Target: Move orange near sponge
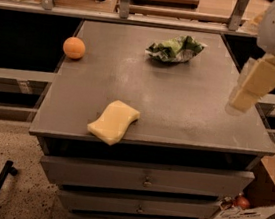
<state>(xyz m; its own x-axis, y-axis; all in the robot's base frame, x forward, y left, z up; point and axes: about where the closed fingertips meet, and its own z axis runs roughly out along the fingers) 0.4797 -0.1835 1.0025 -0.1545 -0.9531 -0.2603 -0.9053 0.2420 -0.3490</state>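
The orange (74, 47) sits at the far left edge of the grey table top (188, 103). The pale yellow sponge (113, 122) lies flat near the table's front edge, left of centre, well apart from the orange. My gripper (240, 101) hangs above the table's right side, pointing down and to the left, far from both the orange and the sponge. It holds nothing that I can see.
A green-and-white crumpled foil bag (175, 48) lies at the back of the table, right of centre. Drawers (143, 180) run below the top. A cardboard box (250, 207) stands on the floor at the lower right. A shelf rail (140, 11) runs behind the table.
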